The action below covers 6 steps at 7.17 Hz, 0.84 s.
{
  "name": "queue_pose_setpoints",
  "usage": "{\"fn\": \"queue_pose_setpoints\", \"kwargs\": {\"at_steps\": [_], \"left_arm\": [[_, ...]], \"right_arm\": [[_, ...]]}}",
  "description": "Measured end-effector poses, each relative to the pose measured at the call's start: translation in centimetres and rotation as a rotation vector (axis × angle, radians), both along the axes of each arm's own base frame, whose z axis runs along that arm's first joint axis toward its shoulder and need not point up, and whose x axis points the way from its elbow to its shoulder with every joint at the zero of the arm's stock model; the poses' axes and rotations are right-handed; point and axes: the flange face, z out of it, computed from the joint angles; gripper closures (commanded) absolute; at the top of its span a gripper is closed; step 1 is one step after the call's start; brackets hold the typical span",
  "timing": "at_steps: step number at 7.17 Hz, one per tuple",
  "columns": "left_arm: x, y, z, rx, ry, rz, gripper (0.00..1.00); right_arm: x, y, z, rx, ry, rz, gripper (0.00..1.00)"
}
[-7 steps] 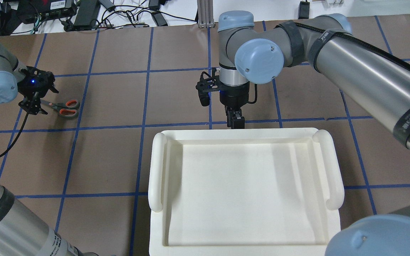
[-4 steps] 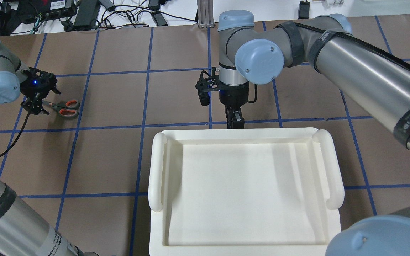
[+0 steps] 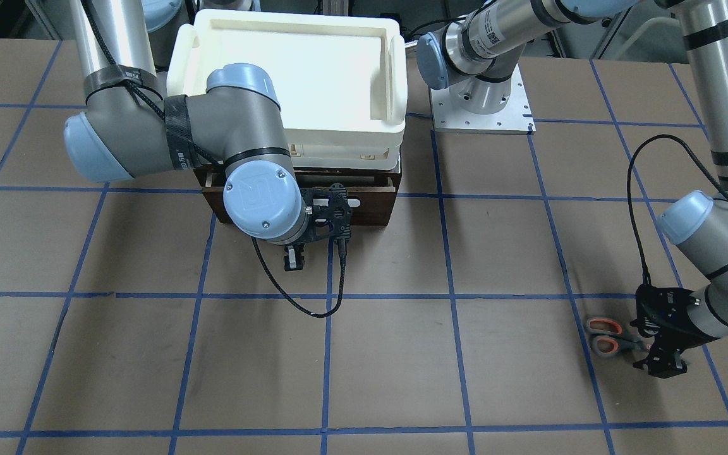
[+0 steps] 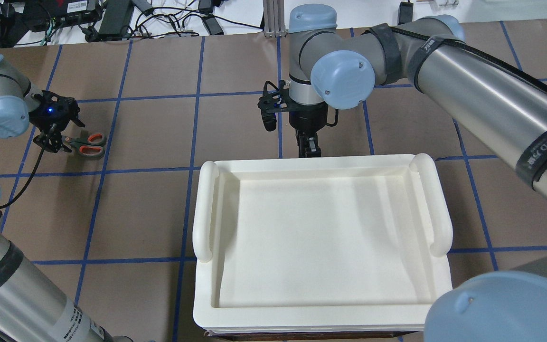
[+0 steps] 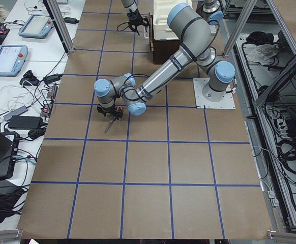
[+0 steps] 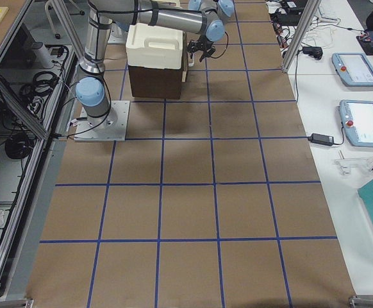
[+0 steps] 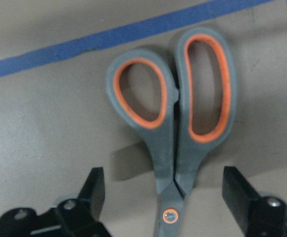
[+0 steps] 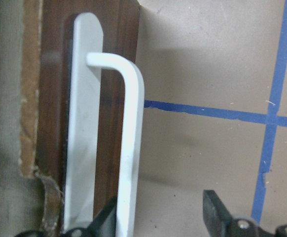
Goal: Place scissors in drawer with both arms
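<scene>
At the left edge of the overhead view, the left gripper (image 4: 54,142) stands over the scissors (image 4: 86,144). The scissors lie flat on the brown table (image 4: 150,213), orange-lined loops pointing toward frame centre. The gripper body hides the blades in that view. The left wrist view shows the pivot between the two fingers (image 7: 95,186): jaws spread wide, neither finger touching the scissors (the blades leave the frame at the bottom).

At centre frame, the right gripper (image 4: 309,151) points down just above the top rim of the cream tray (image 4: 205,209). The tray covers the drawer (image 3: 373,201) from above. The front-facing view shows its dark-brown front below the tray, partly masked by the right arm (image 3: 256,196). The right wrist view shows the white bar handle (image 8: 131,148) between the parted fingers (image 8: 215,210), close to one and clear of the other.
</scene>
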Motion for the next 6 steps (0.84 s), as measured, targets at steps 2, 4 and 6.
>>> {"fn": "queue_pose_setpoints", "kwargs": {"at_steps": [2, 4, 6], "left_arm": [[-0.1, 0.1, -0.2, 0.008, 0.010, -0.002, 0.29], [-0.2, 0.1, -0.4, 0.015, 0.017, -0.005, 0.53], [-0.1, 0.2, -0.4, 0.015, 0.019, -0.008, 0.90]], "right_arm": [[0.4, -1.6, 0.1, -0.021, -0.005, -0.001, 0.37], [0.4, -2.8, -0.1, -0.045, -0.012, -0.004, 0.37], [0.5, -4.3, -0.2, -0.068, -0.018, -0.007, 0.39]]}}
